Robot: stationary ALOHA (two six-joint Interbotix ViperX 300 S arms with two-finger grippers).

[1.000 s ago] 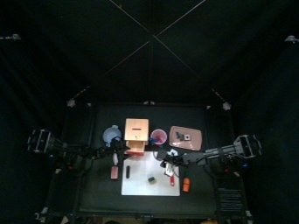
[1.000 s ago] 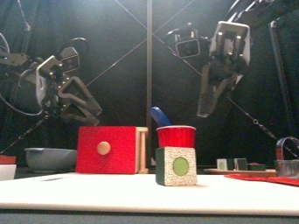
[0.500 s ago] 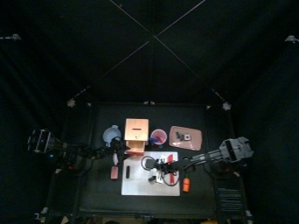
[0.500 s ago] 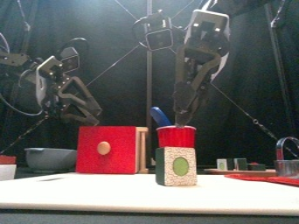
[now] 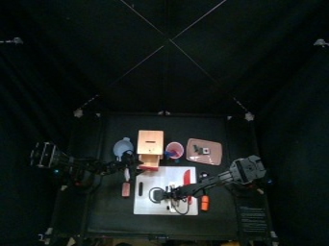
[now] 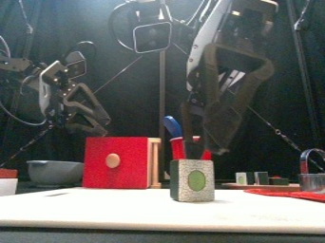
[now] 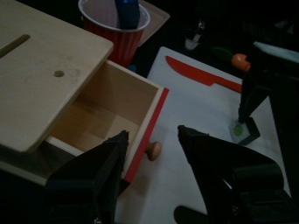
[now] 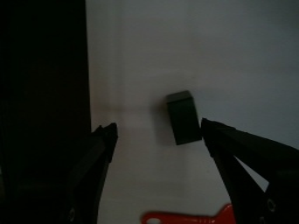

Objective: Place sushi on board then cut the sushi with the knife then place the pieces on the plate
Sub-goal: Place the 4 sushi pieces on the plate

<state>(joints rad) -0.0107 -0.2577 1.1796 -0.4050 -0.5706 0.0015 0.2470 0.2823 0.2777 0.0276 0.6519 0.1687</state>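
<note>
A dark green sushi piece (image 5: pixel 166 197) stands on the white cutting board (image 5: pixel 152 204); from the front its end shows a green oval (image 6: pixel 193 180). My right gripper (image 5: pixel 164 191) hangs open just above that piece, which lies between the jaws' tips (image 8: pixel 181 118). A red knife (image 7: pixel 205 75) lies flat on the board's far part. The red cup (image 6: pixel 191 148) behind holds a blue knife (image 6: pixel 172 127). My left gripper (image 7: pixel 152 156) is open by the wooden box's (image 5: pixel 152 146) pulled-out red drawer. The pink tray (image 5: pixel 203 151) lies at the back right.
A blue-grey bowl (image 6: pixel 53 172) stands left of the box. A small red toy (image 5: pixel 126 189) lies off the board's left edge and an orange toy (image 5: pixel 203 202) off its right edge. The right arm reaches across the board's right half.
My right gripper has swung from the board's right edge to over the board's middle and come down above the sushi piece. The left arm has stayed still.
</note>
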